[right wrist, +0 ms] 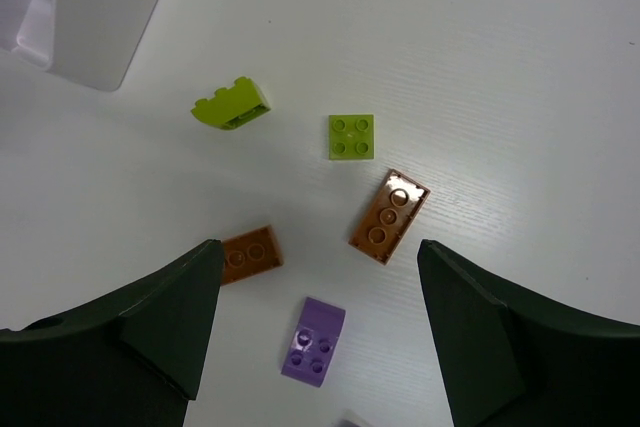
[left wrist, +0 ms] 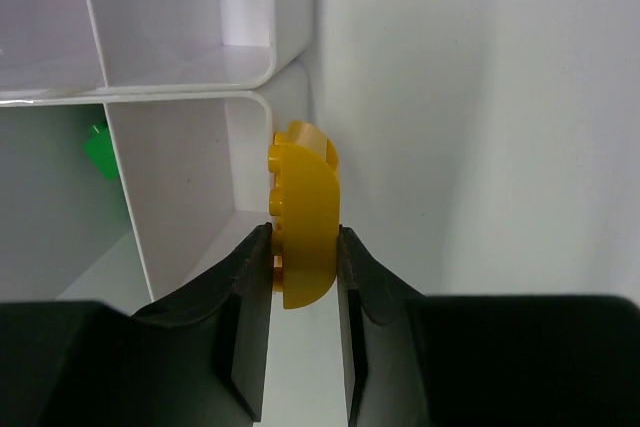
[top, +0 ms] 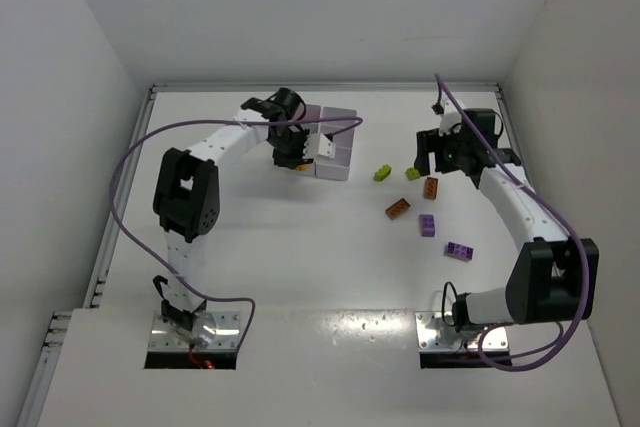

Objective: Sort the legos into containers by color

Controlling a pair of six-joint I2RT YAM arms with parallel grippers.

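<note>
Left claw (left wrist: 303, 237) pinches a yellow, seemingly curved lego (left wrist: 303, 187); right claw (right wrist: 320, 252) gapes above loose bricks (right wrist: 389, 215).

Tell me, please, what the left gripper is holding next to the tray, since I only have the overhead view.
Observer: The left gripper is shut on a yellow brick with a rounded edge, close beside the tray, outside its compartments.
Operator: Is anything in the tray already?
Observer: A green brick shows in one compartment.
Operator: And the right gripper?
Observer: The right gripper is open and empty. Its wrist view shows an orange brick and a purple brick lying on the table between its fingers.
</note>
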